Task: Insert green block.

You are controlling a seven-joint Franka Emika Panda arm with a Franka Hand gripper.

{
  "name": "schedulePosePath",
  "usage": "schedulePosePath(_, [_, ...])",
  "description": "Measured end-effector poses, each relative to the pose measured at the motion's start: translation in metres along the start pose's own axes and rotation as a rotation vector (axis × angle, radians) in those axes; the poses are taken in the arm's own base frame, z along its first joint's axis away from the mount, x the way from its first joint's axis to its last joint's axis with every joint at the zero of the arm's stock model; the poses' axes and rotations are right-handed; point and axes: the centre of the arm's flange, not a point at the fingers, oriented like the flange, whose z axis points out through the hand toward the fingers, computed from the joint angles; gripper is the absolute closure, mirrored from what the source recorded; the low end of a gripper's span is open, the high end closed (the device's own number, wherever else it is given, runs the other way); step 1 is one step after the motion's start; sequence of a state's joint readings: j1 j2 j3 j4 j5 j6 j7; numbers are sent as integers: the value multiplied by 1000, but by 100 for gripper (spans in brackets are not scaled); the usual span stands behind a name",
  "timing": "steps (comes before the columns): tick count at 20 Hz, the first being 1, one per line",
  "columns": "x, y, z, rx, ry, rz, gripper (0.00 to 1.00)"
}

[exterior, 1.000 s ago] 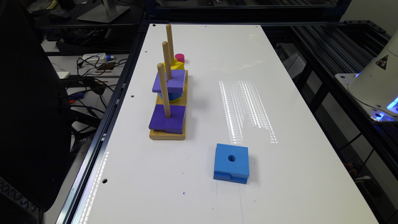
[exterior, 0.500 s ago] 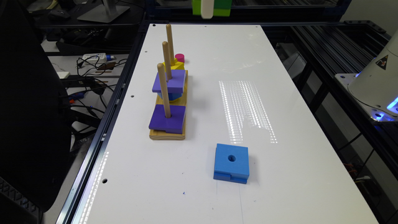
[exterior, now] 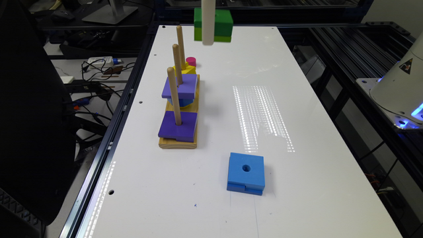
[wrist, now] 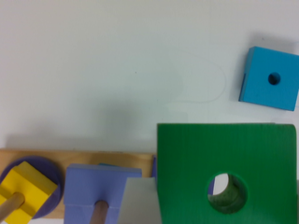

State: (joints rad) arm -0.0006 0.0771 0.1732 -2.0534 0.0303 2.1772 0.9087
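1. High above the table's [exterior: 297, 185] far end, at 12 o'clock: green block [exterior: 218, 23], carried aloft.
2. Fingers [exterior: 208, 33]: opening indiscernible; evidently clamping block's sides.
3. Handling, judged: light, wooden, rigid; hold by opposite edges, hole clear.

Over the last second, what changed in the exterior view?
The green block, carried on the gripper, came down into the picture from the top edge; a second ago it was out of frame. The blue block and the peg board with its purple squares stayed put.
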Motion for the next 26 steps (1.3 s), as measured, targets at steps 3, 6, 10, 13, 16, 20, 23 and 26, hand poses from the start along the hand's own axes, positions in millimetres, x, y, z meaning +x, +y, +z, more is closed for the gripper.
schedulePosePath(3, [2, -4, 9, 4, 0, 0, 100])
schedulePosePath(6, [3, -6, 15, 8, 0, 0, 100])
schedulePosePath(10, [4, -10, 24, 12, 0, 1, 100])
schedulePosePath(13, [5, -12, 28, 14, -1, 2, 100])
schedulePosePath(16, [7, -14, 31, 14, -2, 2, 100])
schedulePosePath(20, [8, -16, 34, 14, -3, 2, 100])
schedulePosePath(23, [8, -17, 34, 13, -3, 2, 100])
schedulePosePath(26, [8, -17, 34, 13, -3, 2, 100])
